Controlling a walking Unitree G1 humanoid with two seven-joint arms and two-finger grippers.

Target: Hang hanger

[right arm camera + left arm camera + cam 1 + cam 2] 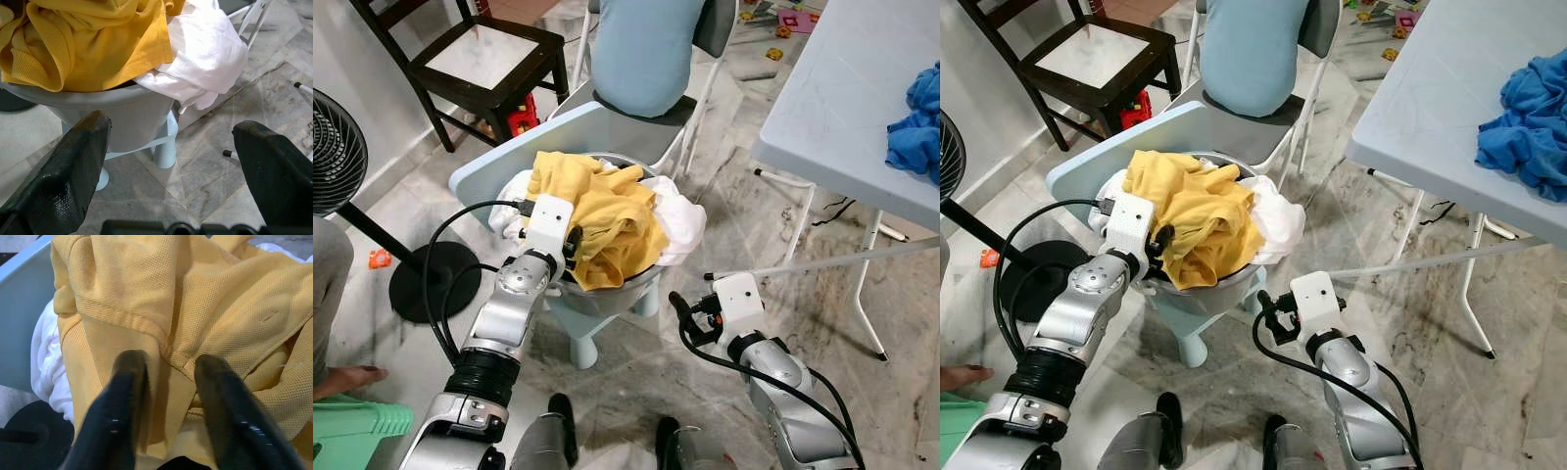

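A home: marble floor, laundry basin, standing fan, scattered toys.

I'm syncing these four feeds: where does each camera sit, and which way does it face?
Left eye: head, looking down at the basin; both arms show.
Right eye: same scene, shifted.
Left wrist: along left gripper, jaws around the yellow shirt.
Right wrist: along open right gripper, beside the basin's rim.
All share the shirt.

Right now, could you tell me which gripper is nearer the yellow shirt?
Left. The left gripper is open around a fold of the yellow shirt; the right gripper hangs open beside the basin.
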